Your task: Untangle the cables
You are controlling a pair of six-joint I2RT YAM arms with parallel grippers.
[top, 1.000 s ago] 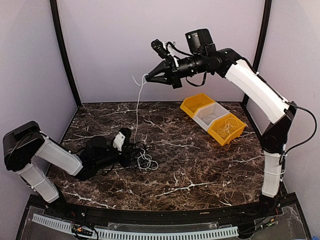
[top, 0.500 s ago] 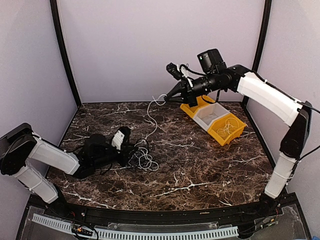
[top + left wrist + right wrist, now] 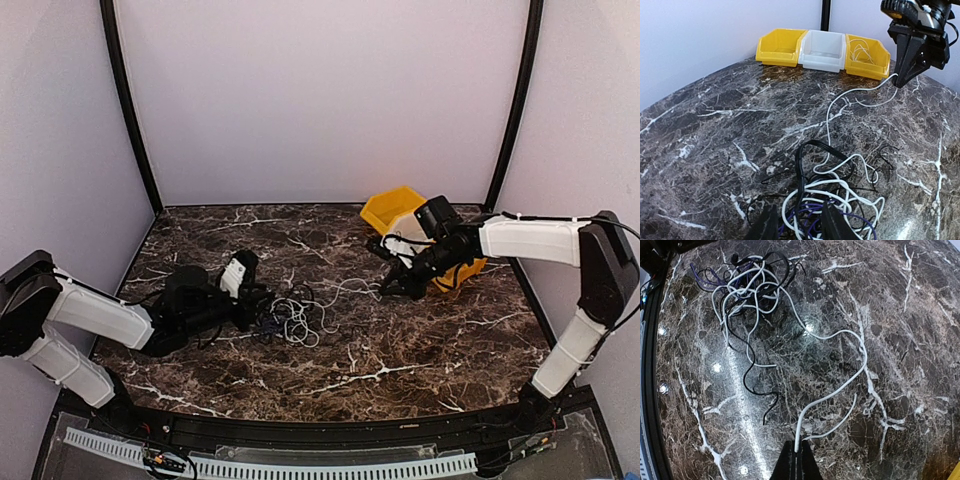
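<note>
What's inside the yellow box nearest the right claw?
A loose coil of thin white cord lies in that yellow box. Its front wall hides the bottom.

Marble table (image 3: pixel 400 350) w/ tangled cables (image 3: pixel 290 322), 3 bins (image 3: pixel 822 47).

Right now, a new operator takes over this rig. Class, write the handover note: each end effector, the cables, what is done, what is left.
Left end effector: held above the table, fingers part-open over the near side of the tangle; I cannot tell whether it clamps.
Right end effector: shut on the white cable at its end, near the bins.
Cables: the white cable runs slack across the table into the tangle, looped with black cords.
Done: one pale cord lies coiled in a yellow bin.
Left: free the white cable, then separate the black ones.
</note>
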